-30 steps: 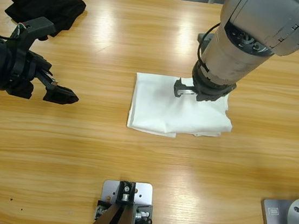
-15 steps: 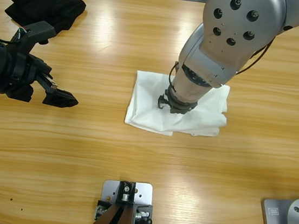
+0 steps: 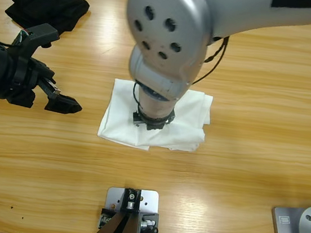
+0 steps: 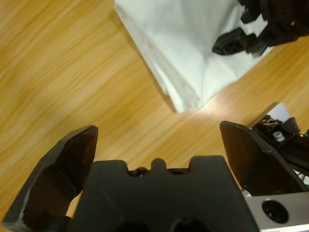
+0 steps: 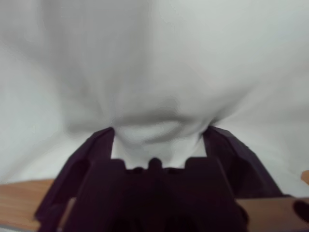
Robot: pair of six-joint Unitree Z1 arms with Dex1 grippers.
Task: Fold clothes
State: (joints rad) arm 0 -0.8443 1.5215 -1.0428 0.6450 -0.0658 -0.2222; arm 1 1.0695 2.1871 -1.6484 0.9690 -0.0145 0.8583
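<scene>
Looking down at your long wooden table (image 3: 263, 164), you have the folded white cotton T-shirt (image 3: 188, 123) lying as a rumpled rectangle near the middle, a little toward the front edge. Your right gripper (image 3: 152, 119) comes straight down onto it from under the big silver elbow, and its black jaws press into the cloth; in the right wrist view the white fabric (image 5: 159, 72) bunches up between the two jaws and puckers there, so that gripper is pressing on the shirt with its jaws open. In the left wrist view you see the same gripper (image 4: 251, 41) planted on the shirt's upper layer, with the shirt's stacked edges (image 4: 186, 101) ending in a corner on the bare wood.

Your left gripper (image 3: 61, 102) sits well apart at the left side, above bare wood, with nothing in it; the left wrist view shows its jaws spread wide.

Your plain black soft garment (image 3: 47, 4) lies crumpled in the far left corner of the table, behind the left arm.
</scene>
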